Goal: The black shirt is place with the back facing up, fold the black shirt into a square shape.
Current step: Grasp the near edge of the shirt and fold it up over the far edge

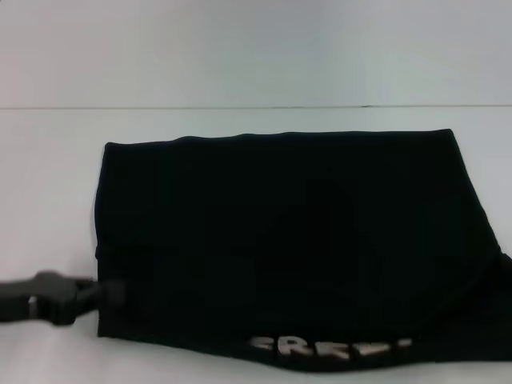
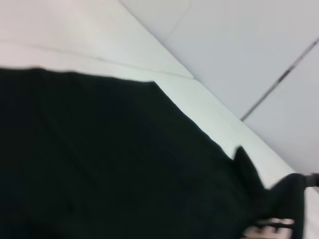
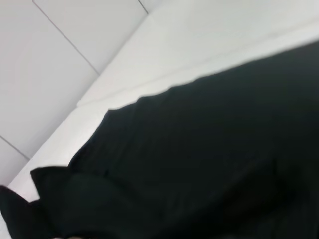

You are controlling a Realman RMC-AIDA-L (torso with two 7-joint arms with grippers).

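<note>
White tabletop [image 1: 48,192] against a pale wall, seen from the head camera. Nearest the robot, white block lettering [image 1: 330,347] along the near hem of the black shirt [image 1: 280,240], curled over and only partly readable. At the near left corner, left gripper [image 1: 112,293] reaching in from the frame's edge, tip meeting the cloth; whether its fingers are apart or clamped on the fabric cannot be told, dark parts merging with dark cloth. Right gripper out of the head view; its fingers cannot be made out in any view. Shirt folded into a broad band at the middle of the tabletop, long axis running left to right, near right corner cut off by the frame. Far edge straight, parallel to the tabletop's back edge. Folds and sleeves hard to make out in the uniform black.
</note>
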